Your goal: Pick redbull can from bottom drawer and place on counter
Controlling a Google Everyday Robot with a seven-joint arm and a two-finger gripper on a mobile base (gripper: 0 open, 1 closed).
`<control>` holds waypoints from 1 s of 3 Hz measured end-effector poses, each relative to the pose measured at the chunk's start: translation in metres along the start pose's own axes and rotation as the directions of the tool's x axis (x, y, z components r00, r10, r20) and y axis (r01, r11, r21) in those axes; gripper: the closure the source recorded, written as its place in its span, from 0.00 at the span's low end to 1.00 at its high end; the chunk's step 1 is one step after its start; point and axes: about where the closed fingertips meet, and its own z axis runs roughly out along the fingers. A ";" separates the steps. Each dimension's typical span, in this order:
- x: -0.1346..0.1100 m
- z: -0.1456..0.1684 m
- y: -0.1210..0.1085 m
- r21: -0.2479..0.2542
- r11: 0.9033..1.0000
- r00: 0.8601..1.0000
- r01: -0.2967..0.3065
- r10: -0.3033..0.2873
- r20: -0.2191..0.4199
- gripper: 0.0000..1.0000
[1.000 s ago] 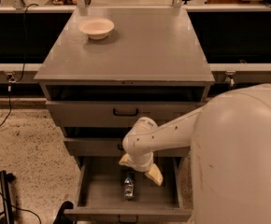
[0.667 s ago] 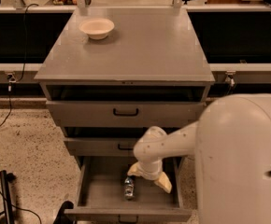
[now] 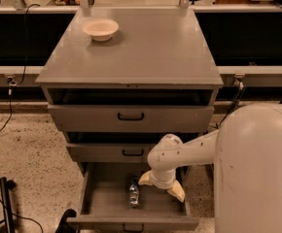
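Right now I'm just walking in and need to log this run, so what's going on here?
A one-armed robot has its arm down in the open bottom drawer of a grey cabinet. Its gripper is open and hangs just right of the can, which sits on the drawer floor, not yet gripped. A bowl rests on the counter above.

Bowl (image 3: pixel 100 29) at 11 o'clock. Shelf (image 3: pixel 243 7) with posts along 12. Two shallow drawers (image 3: pixel 180 118) at centre. Cable (image 3: pixel 8 111) at 9. Gripper (image 3: pixel 161 186) at 6, fingers spread.
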 end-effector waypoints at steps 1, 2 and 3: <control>0.006 0.001 -0.006 -0.008 1.000 0.999 0.026 -0.026 -0.024 0.00; 0.018 0.024 -0.022 0.027 0.998 0.995 0.054 -0.052 -0.085 0.00; 0.030 0.033 -0.029 0.141 0.989 0.988 0.034 -0.012 -0.153 0.00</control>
